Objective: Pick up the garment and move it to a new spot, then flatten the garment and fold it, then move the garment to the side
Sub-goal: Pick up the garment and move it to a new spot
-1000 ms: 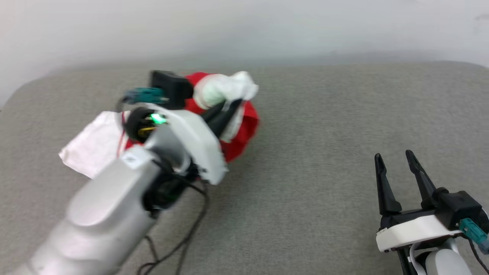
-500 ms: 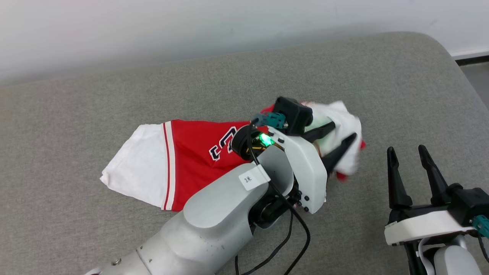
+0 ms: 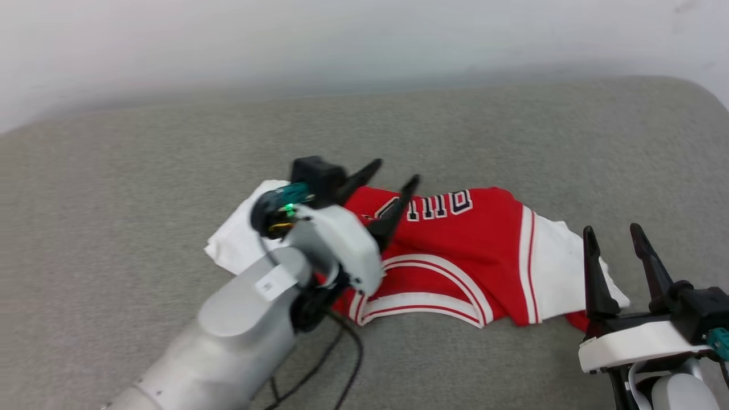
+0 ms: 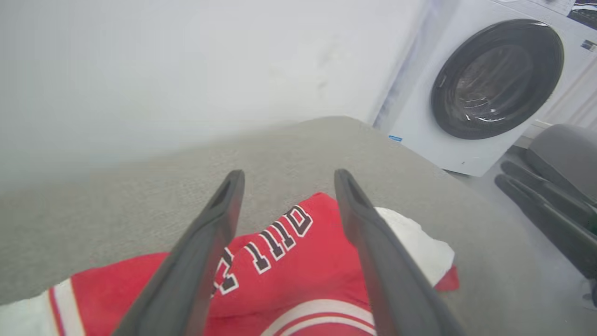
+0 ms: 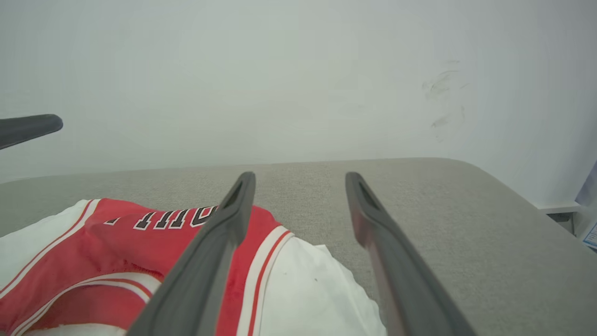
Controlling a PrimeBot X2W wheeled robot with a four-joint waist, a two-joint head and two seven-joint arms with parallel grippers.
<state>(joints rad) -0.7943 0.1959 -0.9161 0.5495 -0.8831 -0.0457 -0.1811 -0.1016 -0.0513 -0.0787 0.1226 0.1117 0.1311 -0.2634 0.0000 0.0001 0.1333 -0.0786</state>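
Note:
The garment (image 3: 455,256), a red jersey with white sleeves and black white-outlined lettering, lies partly spread and rumpled on the grey padded surface (image 3: 114,199). My left gripper (image 3: 397,172) hovers open over the garment's left part with nothing between its fingers. The left wrist view shows the left gripper (image 4: 287,176) above the lettering of the garment (image 4: 289,275). My right gripper (image 3: 610,230) stands open at the garment's right white sleeve, holding nothing. In the right wrist view the right gripper (image 5: 301,177) sits over the sleeve edge of the garment (image 5: 140,242).
A white wall runs behind the padded surface. A white washing machine (image 4: 494,79) with a dark round door stands past the surface's far end, beside a dark grey chair-like object (image 4: 559,154). One fingertip (image 5: 28,128) of my left gripper shows at the right wrist view's left edge.
My left gripper has opened and let go of the garment, which now lies spread out on the surface. The head camera has shifted. The right gripper has stayed open.

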